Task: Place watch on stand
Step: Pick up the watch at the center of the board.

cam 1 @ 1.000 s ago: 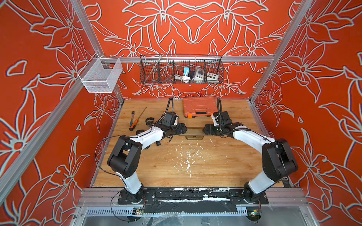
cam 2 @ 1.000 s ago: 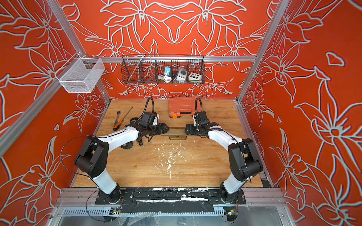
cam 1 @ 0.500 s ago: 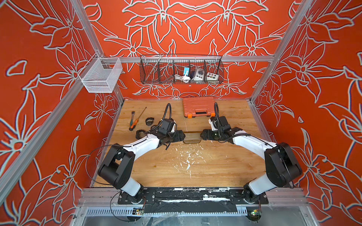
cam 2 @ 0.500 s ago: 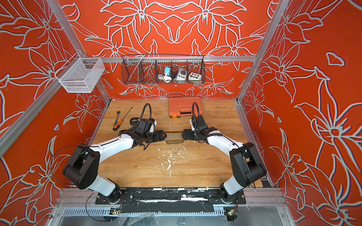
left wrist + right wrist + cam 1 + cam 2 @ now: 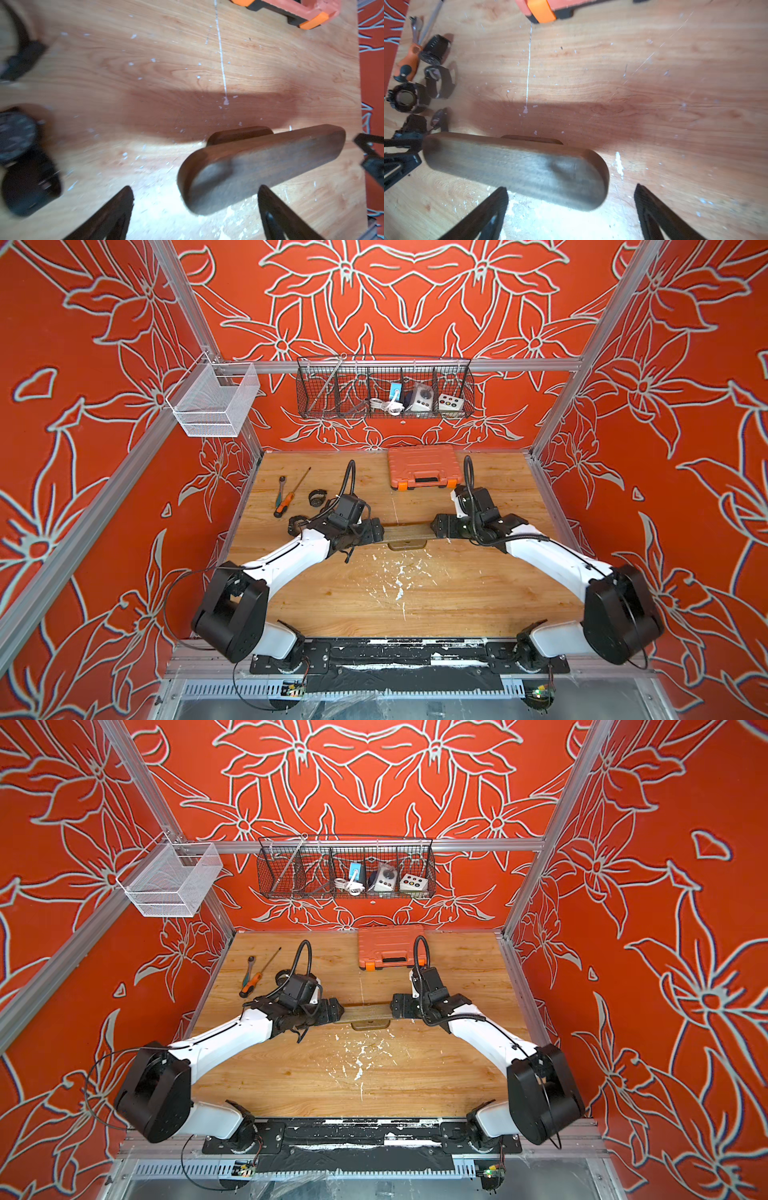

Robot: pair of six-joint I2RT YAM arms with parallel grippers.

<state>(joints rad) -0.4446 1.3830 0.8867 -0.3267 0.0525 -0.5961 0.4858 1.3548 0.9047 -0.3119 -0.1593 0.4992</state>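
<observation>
Both arms are down low on the stand (image 5: pixel 409 531), one at each end of the dark bar. It sits on its small base at the middle of the surface (image 5: pixel 415 597), bar running from 9 to 3 o'clock. The left gripper (image 5: pixel 195 188) brackets the 9 o'clock end. Its fingers (image 5: pixel 116 207) are spread wide with clear gaps to the wood, so they are released, not grasping. The right gripper (image 5: pixel 571 187) is the same at the 3 o'clock end: splayed, bar tip between the fingers, nothing pinched. A two-ended bracket like this reads as squaring the stand up, then letting go.

No watch is on it yet. The watches (image 5: pixel 439 82) lie bunched at about 10 o'clock, beside the orange-handled screwdriver (image 5: pixel 286 502); the orange case (image 5: pixel 424 466) waits at 12 o'clock.

Against a second ago, both wrists have slid toward 6 o'clock, level with the bar, and both sets of fingers have spread wider. The stand itself has shifted slightly toward 6 o'clock too.
</observation>
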